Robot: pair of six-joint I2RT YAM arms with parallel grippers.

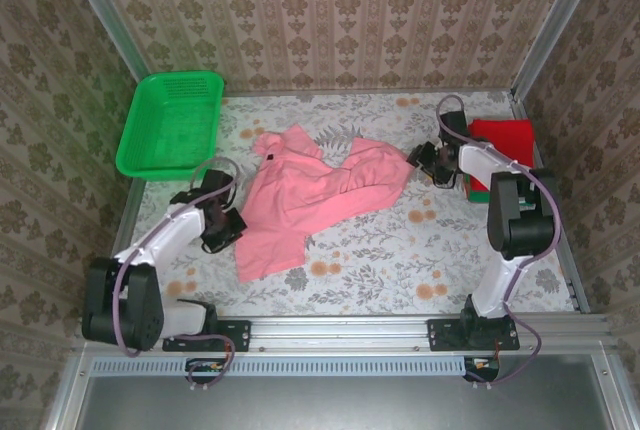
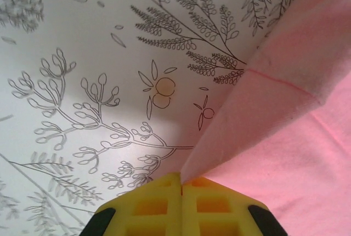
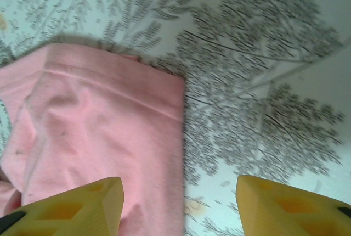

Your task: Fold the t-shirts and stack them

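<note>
The pink t-shirt (image 1: 320,195) is spread unfolded and rumpled across the middle of the table, with one part reaching toward the far left and another bunched part stretched toward the right. Its lower left edge is pinched by the left gripper (image 1: 230,228). In the left wrist view the yellow fingers (image 2: 148,208) are seen pressed together, and a fold of the pink cloth is drawn into the seam between them. At the shirt's right end, the right gripper (image 1: 422,158) is held with its jaws spread apart. In the right wrist view one finger is placed over the hemmed edge of the pink cloth and the other over bare tablecloth, and whether the cloth is touched cannot be told. A folded red t-shirt (image 1: 503,135) is laid at the far right edge of the table, just beside the right arm. The table is covered by a floral tablecloth (image 1: 380,250). A green mesh basket (image 1: 133,135) is set at the far left corner, near the shirt's far left part but apart from it.
</note>
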